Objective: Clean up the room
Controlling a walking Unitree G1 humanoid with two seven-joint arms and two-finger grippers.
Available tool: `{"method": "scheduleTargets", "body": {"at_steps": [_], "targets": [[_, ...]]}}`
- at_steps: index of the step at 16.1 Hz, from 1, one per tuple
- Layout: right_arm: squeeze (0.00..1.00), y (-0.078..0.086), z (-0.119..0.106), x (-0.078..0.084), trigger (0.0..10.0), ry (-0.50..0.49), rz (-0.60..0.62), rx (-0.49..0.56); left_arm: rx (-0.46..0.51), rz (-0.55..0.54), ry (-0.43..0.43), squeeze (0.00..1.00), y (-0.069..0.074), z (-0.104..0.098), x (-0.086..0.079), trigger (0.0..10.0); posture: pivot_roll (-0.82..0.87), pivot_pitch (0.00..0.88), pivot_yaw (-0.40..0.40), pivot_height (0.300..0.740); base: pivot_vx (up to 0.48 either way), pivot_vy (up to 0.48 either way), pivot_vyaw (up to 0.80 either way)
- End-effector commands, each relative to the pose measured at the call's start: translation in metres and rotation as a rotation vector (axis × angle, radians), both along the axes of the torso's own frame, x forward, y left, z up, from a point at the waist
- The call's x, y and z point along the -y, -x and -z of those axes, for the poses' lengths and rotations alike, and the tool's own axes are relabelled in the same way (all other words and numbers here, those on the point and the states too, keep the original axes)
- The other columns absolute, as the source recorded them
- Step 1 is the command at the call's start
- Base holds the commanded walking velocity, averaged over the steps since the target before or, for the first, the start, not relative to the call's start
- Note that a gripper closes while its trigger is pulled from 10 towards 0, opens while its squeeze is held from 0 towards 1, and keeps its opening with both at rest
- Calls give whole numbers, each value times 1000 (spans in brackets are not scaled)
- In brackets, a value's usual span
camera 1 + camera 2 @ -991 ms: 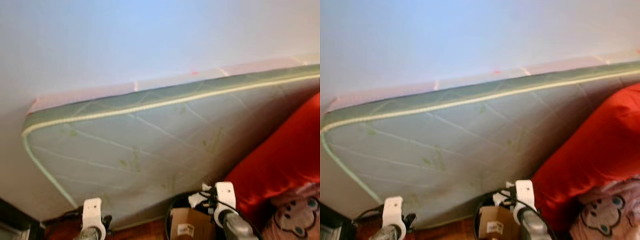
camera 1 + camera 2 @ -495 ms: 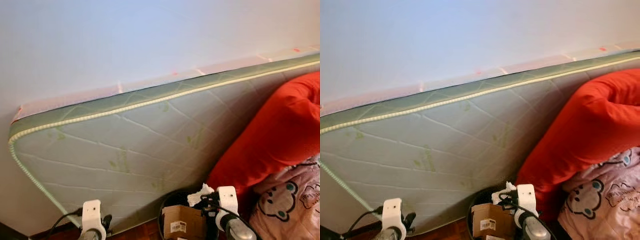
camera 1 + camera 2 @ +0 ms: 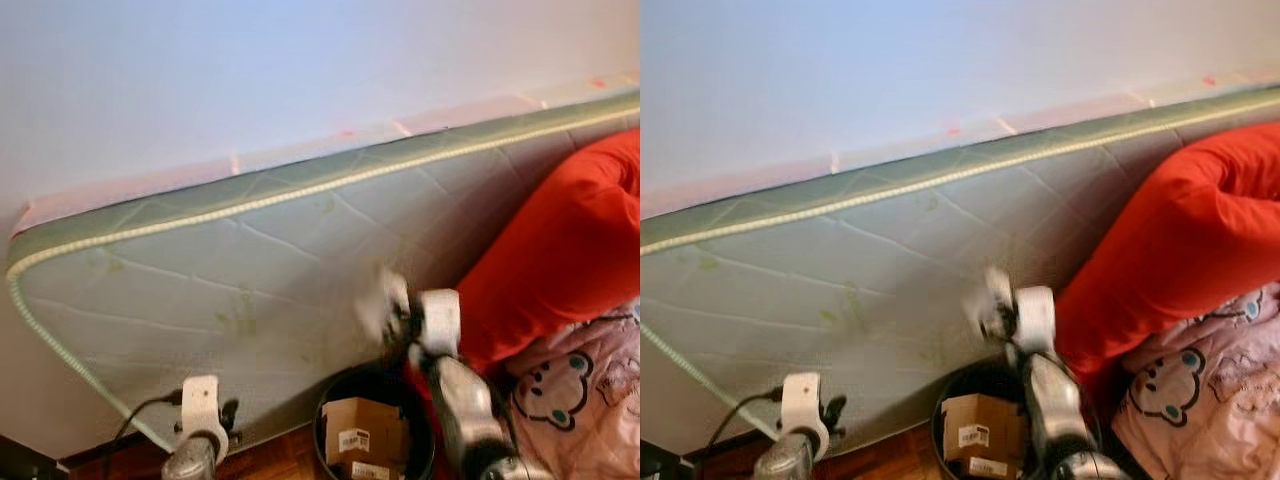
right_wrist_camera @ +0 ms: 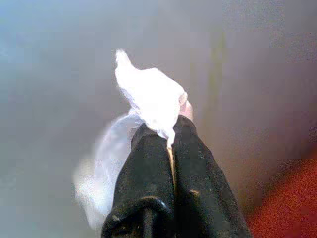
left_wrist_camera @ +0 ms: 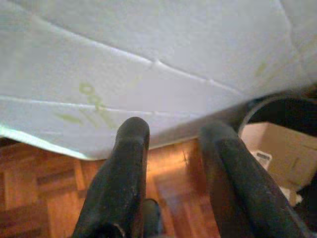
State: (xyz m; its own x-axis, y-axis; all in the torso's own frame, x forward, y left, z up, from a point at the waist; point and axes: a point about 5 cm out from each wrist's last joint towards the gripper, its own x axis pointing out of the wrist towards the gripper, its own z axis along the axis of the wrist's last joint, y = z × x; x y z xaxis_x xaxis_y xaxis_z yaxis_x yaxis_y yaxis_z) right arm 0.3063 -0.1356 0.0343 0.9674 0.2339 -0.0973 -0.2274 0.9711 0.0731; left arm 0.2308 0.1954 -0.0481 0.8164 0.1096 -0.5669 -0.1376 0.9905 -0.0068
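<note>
My right gripper [image 4: 169,130] is shut on a crumpled white paper wad [image 4: 150,97]. In the left eye view the wad [image 3: 380,303] is motion-blurred and held up in front of the mattress, above the black round bin [image 3: 326,420]. A cardboard box [image 3: 364,442] lies inside the bin. My left gripper [image 5: 171,133] is open with nothing between its fingers. It hangs low over the wood floor [image 5: 47,193], beside the bin's rim [image 5: 270,101].
A pale quilted mattress [image 3: 250,270] leans on its side against the white wall [image 3: 250,80]. A big red cushion [image 3: 560,250] rests against it on the right, above pink bedding with a bear print [image 3: 585,395]. A cable [image 3: 130,425] runs by the left arm.
My right arm has risen from the bin's rim to well above it, still holding the white wad. The camera has shifted slightly; the left arm is nearly still.
</note>
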Motion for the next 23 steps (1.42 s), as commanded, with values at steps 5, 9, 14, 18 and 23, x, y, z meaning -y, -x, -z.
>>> {"method": "scheduleTargets", "body": {"at_steps": [5,9,14,18,23], "targets": [[0,33,27,18,10000,4,68,-52,-120,-17,-8,0,31,19,-7,10000,-61,55,-28,740,0,0,0],[0,51,42,23,10000,36,69,-100,-150,-11,-26,0,40,24,-8,10000,-66,75,-30,740,0,0,0],[0,55,48,22,10000,57,59,-149,-138,17,-21,0,37,23,1,10000,-78,96,-34,740,0,0,0],[0,57,50,19,10000,67,48,-166,-142,21,-22,0,38,24,0,10000,-77,100,-33,700,0,0,0],[0,58,50,18,10000,67,43,-161,-143,35,-18,0,38,24,4,10000,-79,103,-29,680,0,0,0]]}}
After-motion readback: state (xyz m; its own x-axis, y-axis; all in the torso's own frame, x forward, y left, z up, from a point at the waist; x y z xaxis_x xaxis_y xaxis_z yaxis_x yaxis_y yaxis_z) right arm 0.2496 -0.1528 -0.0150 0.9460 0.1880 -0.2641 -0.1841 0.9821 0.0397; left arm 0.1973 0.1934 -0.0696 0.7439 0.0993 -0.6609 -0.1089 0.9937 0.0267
